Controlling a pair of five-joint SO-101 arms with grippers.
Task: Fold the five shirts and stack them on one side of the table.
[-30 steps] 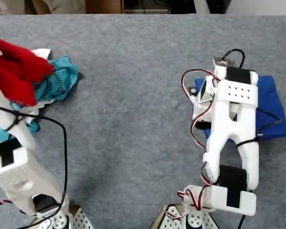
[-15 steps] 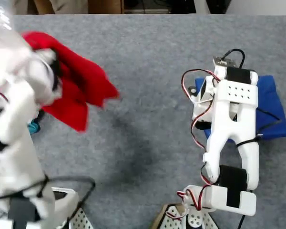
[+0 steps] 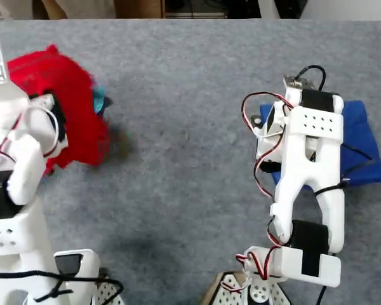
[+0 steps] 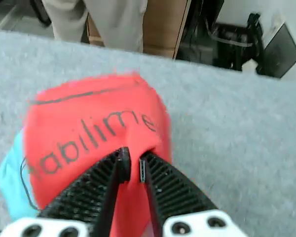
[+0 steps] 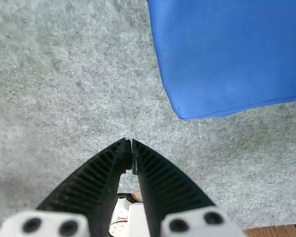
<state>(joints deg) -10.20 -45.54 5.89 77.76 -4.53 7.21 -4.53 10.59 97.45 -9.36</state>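
Shirts are lying at two spots on the desk (image 3: pixel 178 159) in the high view. A blue shirt (image 3: pixel 359 146) is lying folded into a neat rectangle, partly under the right arm (image 3: pixel 308 165), whose jaws are sitting just off its near corner. A red shirt (image 3: pixel 63 108) is hanging bunched from the left arm (image 3: pixel 19 190), and a sliver of a teal shirt (image 3: pixel 99 100) is peeking out just beyond it.

In the left wrist view, the left jaws are pinching a fold of the red shirt (image 4: pixel 89 133) with only a narrow gap between them, so the cloth is draping away from the tips. The teal shirt (image 4: pixel 12 168) is showing beside and beneath the red one, well below the jaws, and the grey desk (image 4: pixel 237 148) is stretching out ahead of them.

In the right wrist view, the right jaws are pressing closed tip to tip and holding nothing. They are hovering over the desk (image 5: pixel 49 74), with the corner of the blue shirt (image 5: pixel 232 49) lying just ahead of the tips and to one side, apart from them.

Judging by this, the task is looking early: one shirt is sitting folded as the start of the stack, and the red one is being handled but is far from flat or folded. The teal one is waiting, and how many more are lying under the red cloth I cannot tell.
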